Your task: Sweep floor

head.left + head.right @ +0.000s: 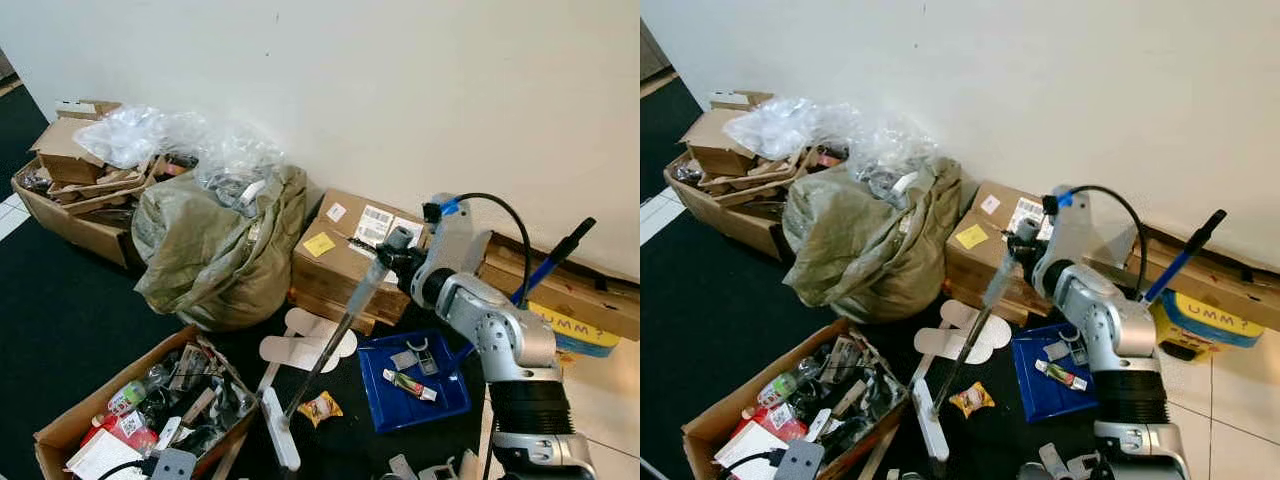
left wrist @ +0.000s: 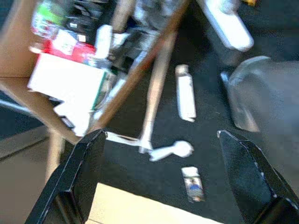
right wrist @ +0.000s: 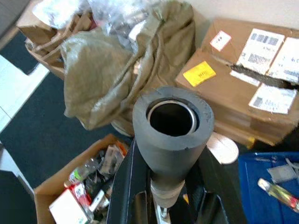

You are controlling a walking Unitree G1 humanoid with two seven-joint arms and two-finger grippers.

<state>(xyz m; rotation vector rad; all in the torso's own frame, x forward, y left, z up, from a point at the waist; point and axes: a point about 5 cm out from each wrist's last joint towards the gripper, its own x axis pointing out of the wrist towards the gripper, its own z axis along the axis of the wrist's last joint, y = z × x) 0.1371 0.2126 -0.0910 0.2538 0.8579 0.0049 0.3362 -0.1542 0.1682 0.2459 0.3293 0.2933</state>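
Sweeping in hand: right gripper clenched on the broom handle, left gripper released; next, draw the broom head toward the blue dustpan.

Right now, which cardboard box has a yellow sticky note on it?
The closed box against the wall, right beside the green sack. It carries the yellow note; the open boxes hold clutter and have none.

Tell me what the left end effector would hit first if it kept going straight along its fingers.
Probably the dark carpeted floor, right by the small white spoon-shaped piece of litter lying between its open black fingers. The open cardboard box of clutter sits off to one side. Depth is unclear in this blurred wrist view.
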